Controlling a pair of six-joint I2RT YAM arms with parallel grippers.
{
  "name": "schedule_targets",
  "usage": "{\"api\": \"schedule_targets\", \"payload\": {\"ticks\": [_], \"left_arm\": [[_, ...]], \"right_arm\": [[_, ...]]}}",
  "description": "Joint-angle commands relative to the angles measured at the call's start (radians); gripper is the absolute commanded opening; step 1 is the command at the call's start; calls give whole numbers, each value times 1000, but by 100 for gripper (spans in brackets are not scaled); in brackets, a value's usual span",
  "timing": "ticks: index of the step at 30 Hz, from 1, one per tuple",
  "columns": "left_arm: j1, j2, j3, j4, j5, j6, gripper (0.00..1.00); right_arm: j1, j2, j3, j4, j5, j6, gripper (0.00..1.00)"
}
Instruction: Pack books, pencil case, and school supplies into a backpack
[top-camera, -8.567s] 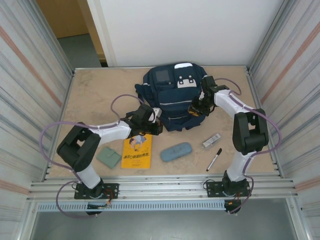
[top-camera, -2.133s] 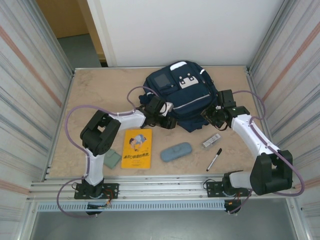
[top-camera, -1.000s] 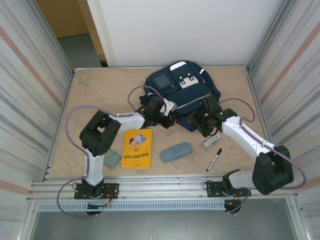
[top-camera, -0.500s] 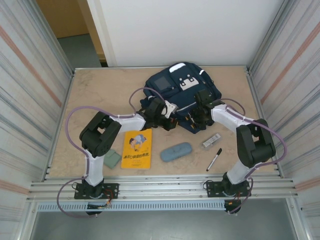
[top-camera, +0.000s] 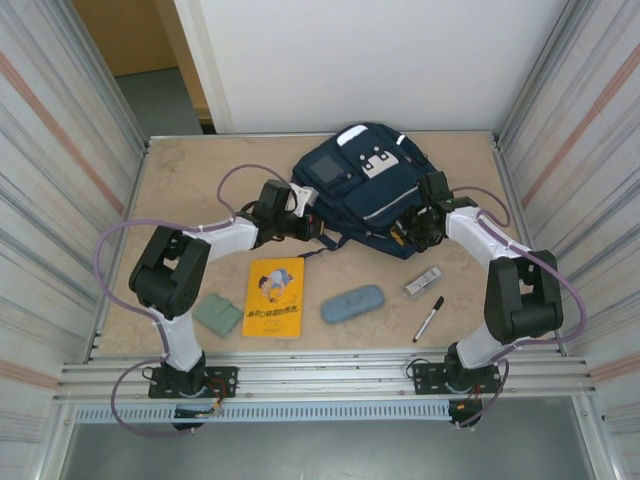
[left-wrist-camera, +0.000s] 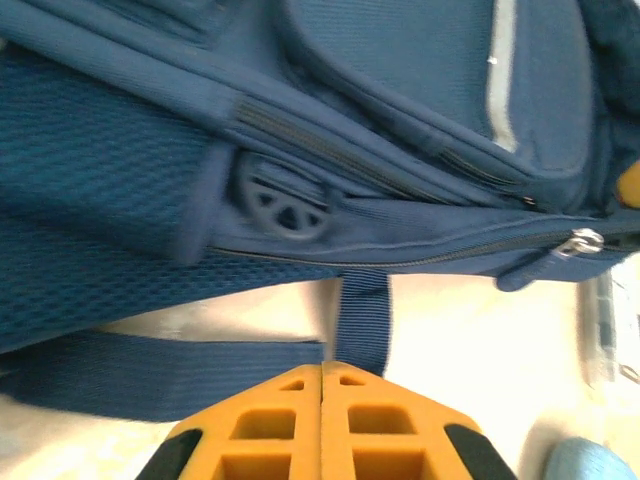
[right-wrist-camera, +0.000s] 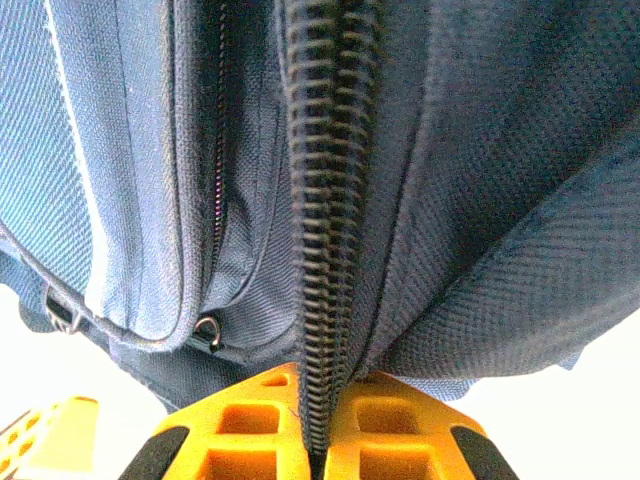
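The navy backpack (top-camera: 360, 185) lies at the table's back centre. My left gripper (top-camera: 303, 222) sits at its near-left corner, shut on nothing; a blue strap (left-wrist-camera: 362, 310) from the bag lies on the table beyond the orange fingertips (left-wrist-camera: 300, 395). My right gripper (top-camera: 408, 232) is at the bag's near-right edge, shut on the dark zipper band (right-wrist-camera: 325, 200), which passes between its fingers (right-wrist-camera: 390, 400). On the table in front lie the yellow-orange book (top-camera: 273, 297), the blue-grey pencil case (top-camera: 352, 303), the grey-green pad (top-camera: 217, 314), the silvery bar (top-camera: 423, 280) and the black marker (top-camera: 429, 319).
Metal walls (top-camera: 60, 200) close in both sides and a rail (top-camera: 320, 375) runs along the near edge. Bare tabletop (top-camera: 200, 180) lies left of the backpack. A purple cable (top-camera: 240, 180) loops above the left arm.
The right gripper has closed on the zipper edge and shifted right. The left arm has drawn back leftward.
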Motion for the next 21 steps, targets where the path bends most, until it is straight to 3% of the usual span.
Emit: {"api": "schedule_targets", "payload": {"ticks": [1, 3, 5, 9, 16, 19, 21], "left_arm": [[-76, 3, -8, 77, 114, 40, 23], [-134, 4, -4, 103, 97, 73, 37], [-183, 30, 32, 88, 50, 84, 43], [-245, 91, 116, 8, -77, 103, 45], [-299, 97, 144, -22, -411, 62, 45], [-299, 52, 97, 17, -457, 52, 47], [-298, 13, 65, 23, -475, 51, 54]], "right_arm": [[3, -23, 42, -25, -98, -54, 0], [2, -11, 63, -35, -113, -67, 0], [3, -10, 71, -41, -135, -73, 0], [7, -17, 74, -53, -147, -86, 0], [36, -38, 40, -67, -148, -95, 0], [41, -41, 41, -74, -158, -101, 0], [44, -46, 40, -74, -151, -102, 0]]}}
